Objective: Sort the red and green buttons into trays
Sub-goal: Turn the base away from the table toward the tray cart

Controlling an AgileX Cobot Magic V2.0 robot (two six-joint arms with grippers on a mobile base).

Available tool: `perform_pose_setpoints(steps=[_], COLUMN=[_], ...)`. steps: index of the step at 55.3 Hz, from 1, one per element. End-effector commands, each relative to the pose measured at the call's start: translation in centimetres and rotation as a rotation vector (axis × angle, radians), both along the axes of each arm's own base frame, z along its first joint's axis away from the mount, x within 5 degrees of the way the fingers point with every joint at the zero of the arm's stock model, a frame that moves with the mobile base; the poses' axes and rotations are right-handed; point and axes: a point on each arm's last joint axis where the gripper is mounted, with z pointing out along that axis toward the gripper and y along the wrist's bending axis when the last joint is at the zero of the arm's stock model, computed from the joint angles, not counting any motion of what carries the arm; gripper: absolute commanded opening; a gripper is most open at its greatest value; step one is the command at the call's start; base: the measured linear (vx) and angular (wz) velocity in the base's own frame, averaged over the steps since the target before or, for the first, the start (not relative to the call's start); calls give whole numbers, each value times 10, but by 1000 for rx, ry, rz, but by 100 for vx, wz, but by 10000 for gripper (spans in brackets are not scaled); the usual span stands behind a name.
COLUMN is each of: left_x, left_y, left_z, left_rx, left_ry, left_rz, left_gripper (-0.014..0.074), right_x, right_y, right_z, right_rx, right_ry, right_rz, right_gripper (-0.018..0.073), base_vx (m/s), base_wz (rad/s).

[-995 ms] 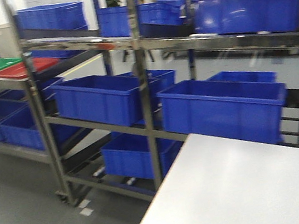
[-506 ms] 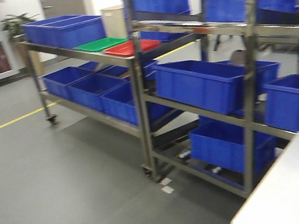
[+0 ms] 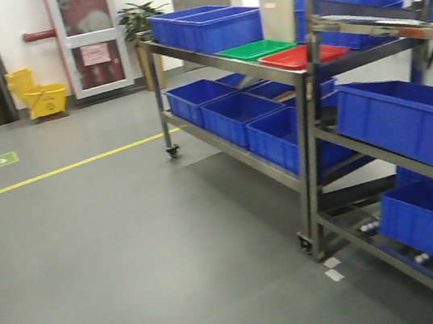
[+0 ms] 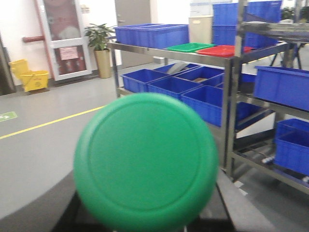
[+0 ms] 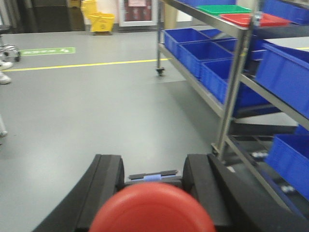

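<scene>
A green button (image 4: 145,164) fills the left wrist view, its round cap facing the camera. My left gripper (image 4: 145,220) is shut on it, with only dark finger edges (image 4: 65,217) showing at the bottom. A red button (image 5: 152,210) sits between the black fingers (image 5: 104,186) of my right gripper (image 5: 153,180), which is shut on it. The green tray (image 3: 255,49) and the red tray (image 3: 302,55) lie side by side on the steel rack's top shelf, far from both grippers. They also show in the left wrist view (image 4: 188,47) (image 4: 226,50) and the right wrist view (image 5: 223,8) (image 5: 251,19).
Steel racks (image 3: 309,156) on castors hold several deep blue crates (image 3: 234,114). A cream tub (image 3: 279,6) stands behind the trays. Grey floor with a yellow line (image 3: 63,169) spreads to the left. A yellow mop bucket (image 3: 44,98), a plant and a door stand at the back wall.
The front view has swung left: the racks slid to the right, the white table left the view, and open floor, the door and the mop bucket came in. The trays appear no nearer.
</scene>
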Motion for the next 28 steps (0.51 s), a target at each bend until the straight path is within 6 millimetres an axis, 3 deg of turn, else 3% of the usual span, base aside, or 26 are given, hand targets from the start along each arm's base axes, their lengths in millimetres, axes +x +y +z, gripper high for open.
perform_pose_setpoints(steps=[1, 28], left_x=[-2, -2], left_y=[-2, -2], left_z=[18, 18], left_rx=[-28, -28], left_ry=[-109, -109], left_rz=[-26, -26], left_gripper=[0, 0], right_x=[-1, -1], right_y=[0, 0], right_z=[21, 20], right_rx=[11, 11], right_ry=[-130, -130], right_rz=[5, 5], right_gripper=[-9, -9], base_vx=[9, 11], base_wz=[35, 39])
